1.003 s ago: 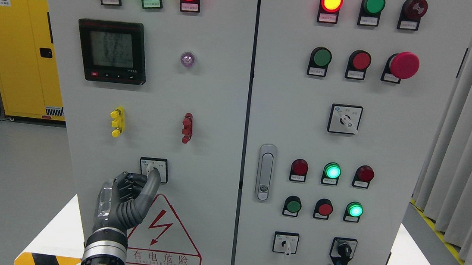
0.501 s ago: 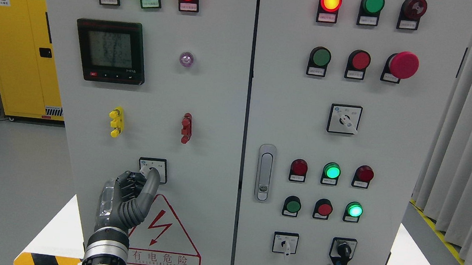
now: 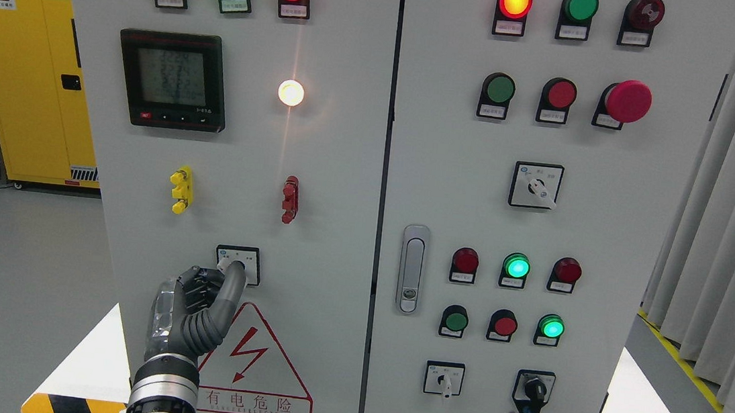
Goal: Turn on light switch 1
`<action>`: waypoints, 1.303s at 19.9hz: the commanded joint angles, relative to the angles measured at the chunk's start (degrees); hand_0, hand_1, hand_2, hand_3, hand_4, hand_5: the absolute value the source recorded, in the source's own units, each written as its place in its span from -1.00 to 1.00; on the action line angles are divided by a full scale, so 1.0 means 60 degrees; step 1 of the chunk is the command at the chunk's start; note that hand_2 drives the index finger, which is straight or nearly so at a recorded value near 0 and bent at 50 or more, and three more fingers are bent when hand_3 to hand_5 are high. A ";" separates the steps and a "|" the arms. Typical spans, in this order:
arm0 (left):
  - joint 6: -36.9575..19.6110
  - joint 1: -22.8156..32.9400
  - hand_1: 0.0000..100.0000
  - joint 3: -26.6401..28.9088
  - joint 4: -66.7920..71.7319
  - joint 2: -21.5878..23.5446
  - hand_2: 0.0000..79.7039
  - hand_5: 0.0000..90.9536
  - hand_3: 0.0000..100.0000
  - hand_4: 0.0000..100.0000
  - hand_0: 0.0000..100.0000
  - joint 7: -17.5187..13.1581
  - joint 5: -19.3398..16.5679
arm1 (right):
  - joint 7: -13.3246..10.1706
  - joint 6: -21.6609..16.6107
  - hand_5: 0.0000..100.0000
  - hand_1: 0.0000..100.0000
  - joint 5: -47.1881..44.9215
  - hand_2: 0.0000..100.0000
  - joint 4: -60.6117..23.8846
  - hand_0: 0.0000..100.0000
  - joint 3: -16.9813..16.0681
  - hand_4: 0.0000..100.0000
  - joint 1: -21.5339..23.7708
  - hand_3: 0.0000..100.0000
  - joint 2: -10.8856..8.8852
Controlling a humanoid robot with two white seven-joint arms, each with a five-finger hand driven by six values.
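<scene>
- The left hand [image 3: 195, 315] is gripping the switch [image 3: 238, 264] just above the red warning triangle on the left cabinet door [image 3: 325, 229], fingers curled around its knob.
- The round lamp [image 3: 291, 92] above is glowing white.

On my head-camera feed, the only part of the machine I can see is its left hand [image 3: 195, 315] and the wrist below it. The fingers [image 3: 229, 291] are dark grey and built of ribbed, jointed segments, with black mechanical linkages showing around the knuckles. The back of the hand carries a glossy, translucent shell that catches the light in pale patches. Beneath it sits a wrist cuff [image 3: 164, 389] of brushed silver metal, stacked in rings with darker grooves between them, and a strip of white casing shows at the very bottom edge.
</scene>
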 commanded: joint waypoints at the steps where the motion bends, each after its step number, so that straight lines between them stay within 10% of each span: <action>1: 0.0009 0.0014 -0.01 0.0014 -0.0018 -0.0005 0.48 0.82 0.76 0.77 0.11 0.0017 0.0014 | 0.0006 -0.0001 -1.00 0.00 0.0000 -0.92 0.0000 -1.00 0.0000 -1.00 0.0000 -1.00 0.0000; 13: 0.0009 0.0102 -0.03 -0.0001 -0.0048 0.0010 0.49 0.81 0.76 0.77 -0.47 0.0017 0.0029 | -0.0009 -0.0001 -1.00 0.00 0.0000 -0.92 0.0000 -1.00 0.0000 -1.00 0.0000 -1.00 0.0000; 26: -0.0619 0.0995 -0.03 -0.0015 -0.0692 0.0098 0.55 0.79 0.77 0.77 -0.58 0.0032 0.0058 | -0.0009 -0.0001 -1.00 0.00 0.0000 -0.92 0.0000 -1.00 0.0000 -1.00 0.0000 -1.00 0.0000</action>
